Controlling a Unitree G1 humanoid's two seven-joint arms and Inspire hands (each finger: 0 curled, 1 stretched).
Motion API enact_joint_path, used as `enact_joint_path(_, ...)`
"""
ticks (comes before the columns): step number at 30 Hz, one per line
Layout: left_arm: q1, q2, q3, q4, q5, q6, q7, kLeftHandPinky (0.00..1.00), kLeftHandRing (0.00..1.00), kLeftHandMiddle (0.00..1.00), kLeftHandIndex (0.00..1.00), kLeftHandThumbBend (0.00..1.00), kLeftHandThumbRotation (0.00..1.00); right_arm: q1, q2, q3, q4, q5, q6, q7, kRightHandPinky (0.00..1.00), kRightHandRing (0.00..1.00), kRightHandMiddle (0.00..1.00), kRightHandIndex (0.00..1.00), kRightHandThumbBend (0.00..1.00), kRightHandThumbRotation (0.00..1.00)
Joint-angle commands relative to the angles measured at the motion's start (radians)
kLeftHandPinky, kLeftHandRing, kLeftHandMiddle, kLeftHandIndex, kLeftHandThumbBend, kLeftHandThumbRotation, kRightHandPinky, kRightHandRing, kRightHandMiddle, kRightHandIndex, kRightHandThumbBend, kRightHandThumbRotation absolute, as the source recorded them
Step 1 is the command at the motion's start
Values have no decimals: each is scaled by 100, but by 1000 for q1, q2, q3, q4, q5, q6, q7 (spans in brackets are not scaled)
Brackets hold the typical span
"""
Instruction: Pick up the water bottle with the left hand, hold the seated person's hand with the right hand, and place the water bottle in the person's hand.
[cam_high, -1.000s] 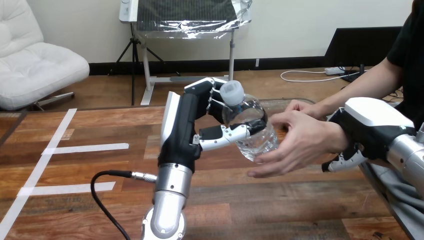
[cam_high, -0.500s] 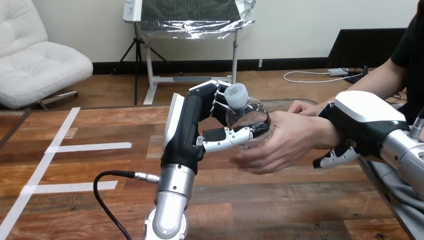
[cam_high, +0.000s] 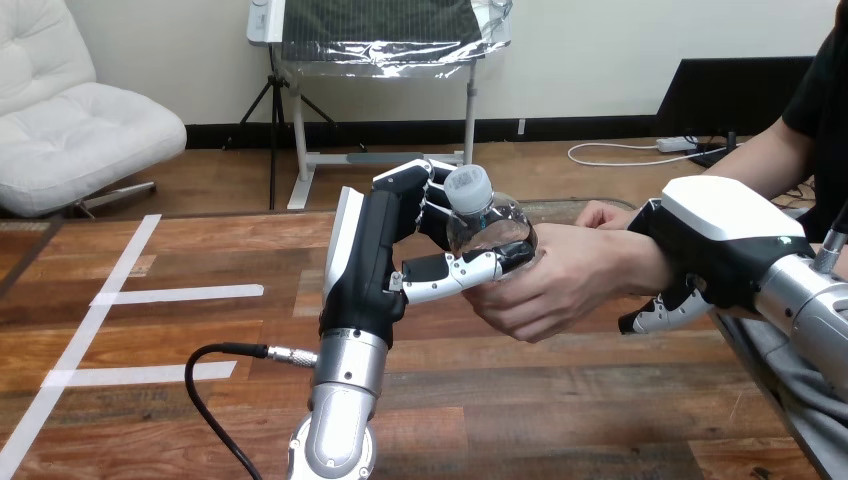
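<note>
A clear water bottle (cam_high: 487, 220) with a white cap is held above the table's middle, tilted slightly left. My left hand (cam_high: 385, 255) is shut on it, thumb across its front and fingers behind its neck. The person's hand (cam_high: 560, 282) reaches in from the right and its fingers wrap round the bottle's lower part, hiding it. My right hand (cam_high: 715, 245) sits over the person's wrist, with its fingers curled under it. The person's other hand (cam_high: 600, 214) rests on the table behind.
White tape strips (cam_high: 175, 294) mark the wooden table (cam_high: 560, 410) at the left. A black cable (cam_high: 215, 385) loops beside my left forearm. The table's right edge runs below my right arm.
The person's fingers, spread open beside the bottle a second ago, have closed round its lower part. My left hand still grips the bottle and my right hand stays at the wrist.
</note>
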Motion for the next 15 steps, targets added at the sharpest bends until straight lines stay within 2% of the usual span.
enact_joint_path(1, -70, -97, -31, -6, -6, -15, 7, 38, 39, 42, 47, 63, 0, -28, -35, -78, -5, 0, 7, -20, 20, 24, 29, 33, 77, 0)
enact_joint_path(15, -69, -94, -41, -4, -12, -17, 14, 38, 39, 41, 47, 62, 0, -27, -33, -80, 11, 6, -17, -28, 17, 23, 29, 34, 77, 0)
